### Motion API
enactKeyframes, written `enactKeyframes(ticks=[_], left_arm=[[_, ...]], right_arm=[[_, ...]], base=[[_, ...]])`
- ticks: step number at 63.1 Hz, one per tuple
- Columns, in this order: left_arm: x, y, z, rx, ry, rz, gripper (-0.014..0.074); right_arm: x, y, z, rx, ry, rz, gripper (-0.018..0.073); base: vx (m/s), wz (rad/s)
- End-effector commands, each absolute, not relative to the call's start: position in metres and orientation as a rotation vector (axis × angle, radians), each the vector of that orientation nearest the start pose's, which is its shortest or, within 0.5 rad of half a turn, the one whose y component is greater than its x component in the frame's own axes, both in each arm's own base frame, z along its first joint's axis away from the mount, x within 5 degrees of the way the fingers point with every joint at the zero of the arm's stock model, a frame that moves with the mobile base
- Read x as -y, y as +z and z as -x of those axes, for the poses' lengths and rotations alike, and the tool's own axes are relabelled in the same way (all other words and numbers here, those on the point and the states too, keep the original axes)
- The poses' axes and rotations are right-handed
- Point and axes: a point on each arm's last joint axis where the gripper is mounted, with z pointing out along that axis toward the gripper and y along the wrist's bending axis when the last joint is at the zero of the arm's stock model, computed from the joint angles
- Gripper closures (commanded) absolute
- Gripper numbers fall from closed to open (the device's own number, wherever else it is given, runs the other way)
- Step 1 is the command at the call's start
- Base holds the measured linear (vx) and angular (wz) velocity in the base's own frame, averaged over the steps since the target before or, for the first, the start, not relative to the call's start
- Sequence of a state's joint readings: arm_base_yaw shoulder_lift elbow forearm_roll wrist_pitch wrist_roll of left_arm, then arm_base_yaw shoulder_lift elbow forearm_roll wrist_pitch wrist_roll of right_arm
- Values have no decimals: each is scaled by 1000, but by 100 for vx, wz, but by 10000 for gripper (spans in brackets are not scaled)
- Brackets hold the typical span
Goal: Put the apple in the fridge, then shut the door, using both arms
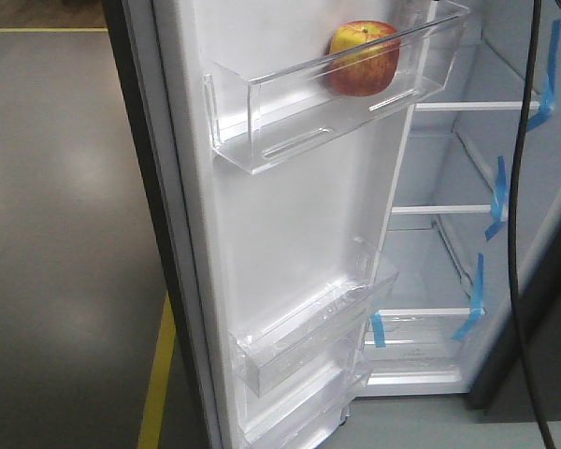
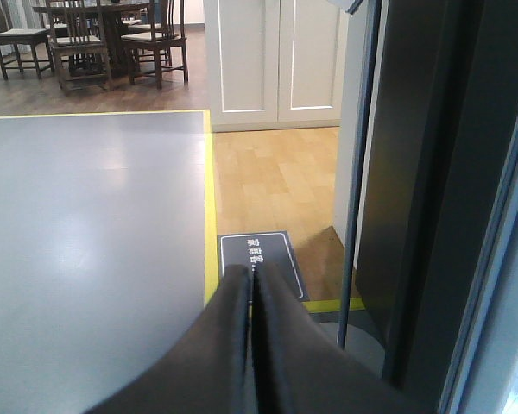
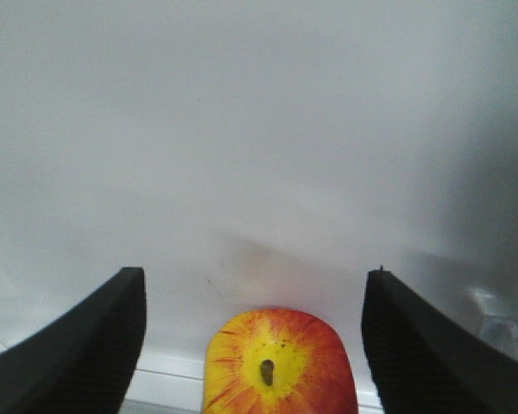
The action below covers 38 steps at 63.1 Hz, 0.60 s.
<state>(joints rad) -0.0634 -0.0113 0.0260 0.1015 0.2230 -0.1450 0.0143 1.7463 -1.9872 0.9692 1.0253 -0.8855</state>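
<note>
The apple (image 1: 365, 58) sits in the upper clear bin (image 1: 262, 122) of the open door (image 1: 290, 243), not on the fridge (image 1: 430, 159) shelves. My right fingers (image 3: 78, 345) stand spread wide either side of it without touching, so I judge the placing done. My left fingers (image 2: 229, 345) are pressed together, empty, beside the door's dark outer face, well placed to push it shut.

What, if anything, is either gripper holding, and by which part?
Nothing. Right gripper has jaws open, clear of the apple; left gripper is shut, empty.

A mock-home test room: grey floor (image 2: 86, 224) edged in yellow tape (image 2: 211, 216); dining chairs (image 2: 73, 43); white cabinets (image 2: 276, 56); open fridge (image 1: 430, 159).
</note>
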Motion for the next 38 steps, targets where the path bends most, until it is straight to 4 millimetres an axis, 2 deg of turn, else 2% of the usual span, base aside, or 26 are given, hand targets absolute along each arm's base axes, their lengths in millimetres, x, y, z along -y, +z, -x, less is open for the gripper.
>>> enactKeyframes(ticks=[1,10,15,30,38], left_arm=[[3,186,-56,-1648,-91,4,603],[3,186,-56,-1648,-91,4,603],[3,186,-56,-1648,-91,4,603],[3,186,-56,-1648,-91,4,603],[3,186,-56,-1648,-91,4,603]], right_arm=[[-69,508,-350,-1651,641,654,156],[-69,524,-331,-1613,631,664,403],[-70,533,-317,-1591,623,699,575],[-75,558,-252,-1560,629,876,564],[-74,563,-219,-1536,606,871,564]], base=[[0,0],[0,0],[0,0],[0,0],[0,0]])
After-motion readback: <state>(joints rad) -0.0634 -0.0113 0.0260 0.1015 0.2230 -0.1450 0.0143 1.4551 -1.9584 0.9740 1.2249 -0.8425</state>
